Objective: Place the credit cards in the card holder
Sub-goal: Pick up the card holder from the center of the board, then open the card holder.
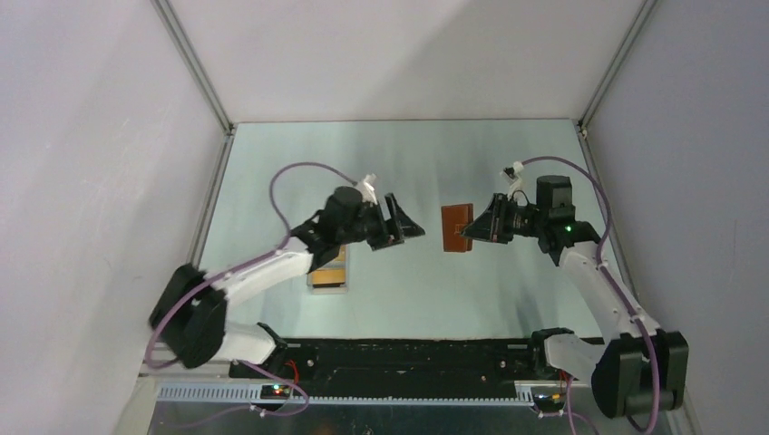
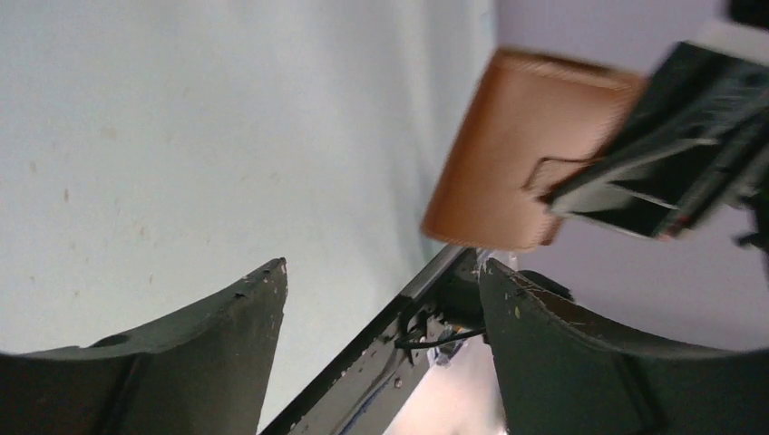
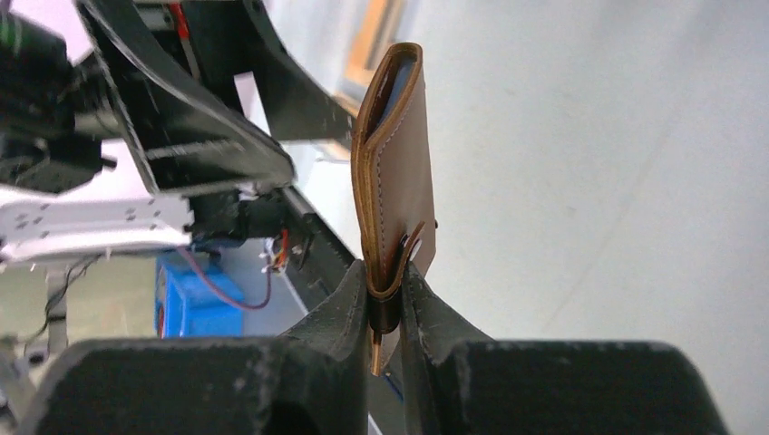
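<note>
Left arm (image 1: pixel 272 267) is reaching out over the table (image 1: pixel 408 299), partly covering the credit cards (image 1: pixel 332 264). The cards are lying as an orange stack in a pale-rimmed container (image 1: pixel 326 286) on the left side of the table, under the forearm; how many there are can't be told.

Left gripper (image 1: pixel 403 227) is hanging in the air near the table's middle, pointing toward the right arm. Its fingers (image 2: pixel 227 322) are spread wide with nothing between them. In the left wrist view only bare table and the table's edge rail are showing through the gap.

Just right of it, apart and not touching, the card holder (image 1: pixel 456 228) is being held up off the table. It is brown leather, folded closed, and standing on edge. In the right wrist view a grey-blue lining is peeking out at its top end.

Right gripper (image 3: pixel 385 304) is pinching the card holder at its lower end by the snap tab, with both fingers pressed onto the leather. The rest of the holder is sticking out past the fingertips toward the left gripper.

Right arm (image 1: pixel 598 272) is coming in from the right side, with a green light glowing on its wrist.
</note>
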Robot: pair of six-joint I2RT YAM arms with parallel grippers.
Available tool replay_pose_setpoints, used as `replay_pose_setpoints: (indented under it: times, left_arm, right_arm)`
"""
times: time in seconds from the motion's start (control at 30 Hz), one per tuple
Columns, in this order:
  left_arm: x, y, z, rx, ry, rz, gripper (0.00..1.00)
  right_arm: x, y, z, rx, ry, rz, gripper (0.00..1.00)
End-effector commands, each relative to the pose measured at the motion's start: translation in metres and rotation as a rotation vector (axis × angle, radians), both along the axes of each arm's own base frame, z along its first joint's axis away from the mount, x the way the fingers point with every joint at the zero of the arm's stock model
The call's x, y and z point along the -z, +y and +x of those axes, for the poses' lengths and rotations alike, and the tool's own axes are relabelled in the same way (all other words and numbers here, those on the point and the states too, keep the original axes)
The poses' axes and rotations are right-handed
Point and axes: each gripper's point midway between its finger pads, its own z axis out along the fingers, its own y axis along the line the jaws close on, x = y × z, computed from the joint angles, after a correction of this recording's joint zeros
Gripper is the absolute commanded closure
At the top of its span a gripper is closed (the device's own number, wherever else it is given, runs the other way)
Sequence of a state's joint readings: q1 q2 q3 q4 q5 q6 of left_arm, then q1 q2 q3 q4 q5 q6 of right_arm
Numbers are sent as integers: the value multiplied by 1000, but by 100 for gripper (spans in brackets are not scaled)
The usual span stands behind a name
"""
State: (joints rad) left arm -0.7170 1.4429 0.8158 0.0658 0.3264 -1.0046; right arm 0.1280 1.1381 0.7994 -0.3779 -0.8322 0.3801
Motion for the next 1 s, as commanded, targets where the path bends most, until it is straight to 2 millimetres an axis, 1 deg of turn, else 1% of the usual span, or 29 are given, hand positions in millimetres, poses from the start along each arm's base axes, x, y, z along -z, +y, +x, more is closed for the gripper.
replay_pose_setpoints:
  times: [0.0,0.03,0.07,0.17,0.2,0.23,0.27,0.37,0.4,0.5,0.57,0.6,0.63,0.67,0.7,0.73,0.77,0.8,0.83,0.87,0.9,0.93,0.97]
  left_arm:
    - [-83,17,-1,73,-344,-97,16]
    - [-91,18,-4,102,-389,-103,14]
    - [-107,19,-11,132,-435,-137,13]
    - [-136,16,-20,207,-532,-184,12]
    - [-139,14,-25,239,-535,-197,12]
    - [-142,11,-24,251,-541,-202,14]
    - [-142,9,-26,273,-535,-210,15]
    - [-141,1,-25,305,-519,-224,19]
    - [-144,-2,-27,320,-525,-236,20]
    - [-152,-11,-28,347,-548,-264,22]
    - [-161,-16,-33,374,-565,-295,28]
    - [-164,-17,-35,381,-567,-308,34]
    - [-170,-18,-36,392,-582,-324,38]
    - [-172,-19,-38,398,-583,-332,46]
    - [-175,-19,-40,410,-588,-343,50]
    - [-176,-18,-42,417,-591,-349,61]
    - [-178,-18,-45,430,-594,-356,68]
    - [-177,-18,-46,434,-594,-357,84]
    - [-176,-17,-47,433,-592,-356,92]
    - [-172,-16,-47,427,-584,-352,98]
    - [-171,-15,-44,405,-582,-344,99]
    - [-167,-13,-44,392,-582,-335,100]
    - [-165,-11,-39,362,-595,-320,100]
  right_arm:
    - [-60,15,-26,-187,-185,129,100]
    - [-68,19,-33,-226,-191,164,100]
    - [-74,22,-39,-256,-196,188,100]
    - [-90,30,-52,-331,-209,254,100]
    - [-95,33,-58,-363,-213,273,100]
    - [-100,35,-59,-373,-221,287,100]
    - [-104,37,-64,-392,-208,306,100]
    - [-116,43,-68,-434,-235,337,100]
    - [-118,45,-73,-452,-221,350,100]
    - [-121,50,-78,-489,-220,364,100]
    - [-119,54,-81,-508,-207,366,100]
    - [-117,55,-82,-510,-201,364,100]
    - [-115,55,-81,-511,-192,363,100]
    - [-114,55,-81,-509,-188,360,99]
    - [-113,55,-79,-503,-186,357,97]
    - [-112,55,-78,-495,-184,355,88]
    - [-112,55,-74,-474,-187,349,83]
    - [-113,55,-71,-459,-188,348,73]
    - [-112,53,-65,-424,-192,340,66]
    - [-116,52,-62,-399,-194,341,52]
    - [-116,49,-54,-356,-201,333,43]
    - [-121,47,-53,-330,-209,336,29]
    - [-123,43,-44,-272,-209,331,21]
